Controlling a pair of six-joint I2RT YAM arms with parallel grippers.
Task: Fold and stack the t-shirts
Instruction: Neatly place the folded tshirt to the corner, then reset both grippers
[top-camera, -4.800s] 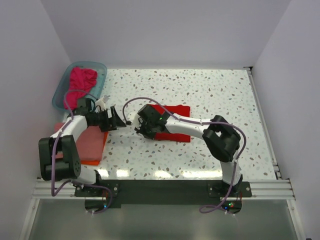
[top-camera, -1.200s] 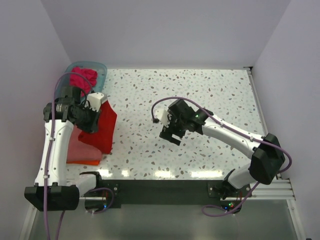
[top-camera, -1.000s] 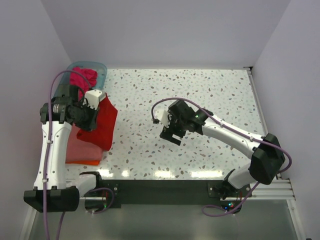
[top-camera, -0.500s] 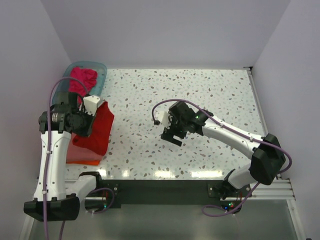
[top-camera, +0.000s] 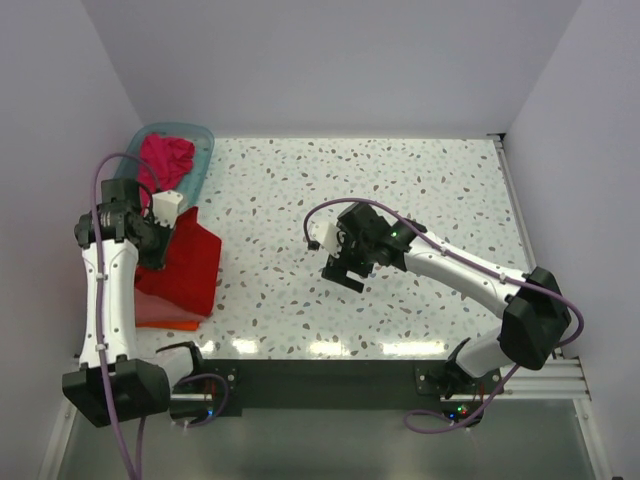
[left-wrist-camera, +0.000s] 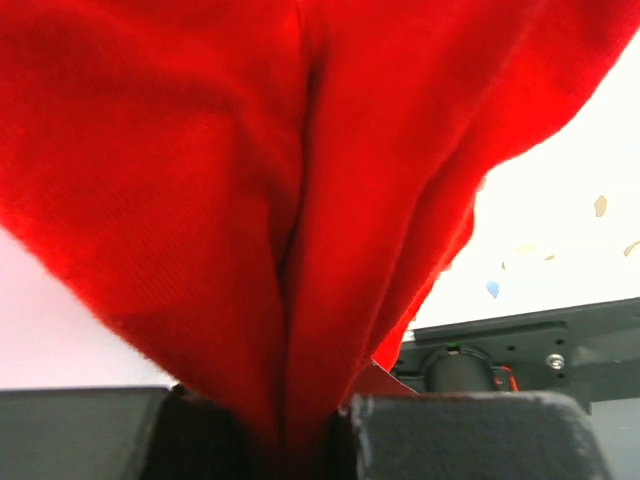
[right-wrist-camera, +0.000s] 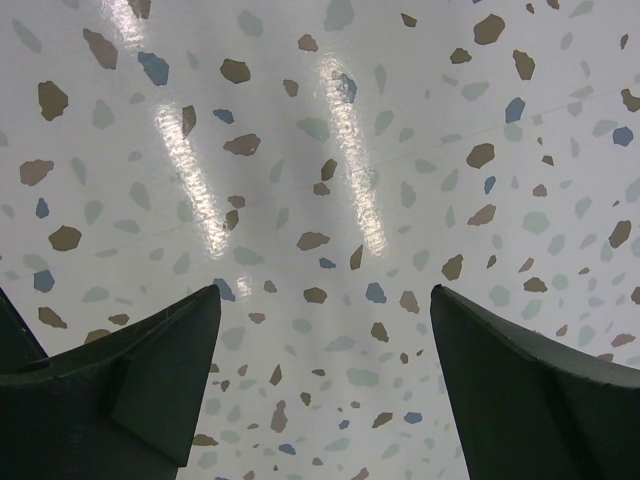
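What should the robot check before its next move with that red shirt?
1. Left gripper holds the red t-shirt: ok, cloth is pinched in its jaws.
2. Red t-shirt is over the folded stack: ok, it overlaps it.
3. Red t-shirt lies flat: not ok, the wrist view shows it creased.
4. Edges line up with the stack: cannot tell, the stack is mostly hidden.
5. Right gripper is out of the way: ok, it is open and empty above the bare table.
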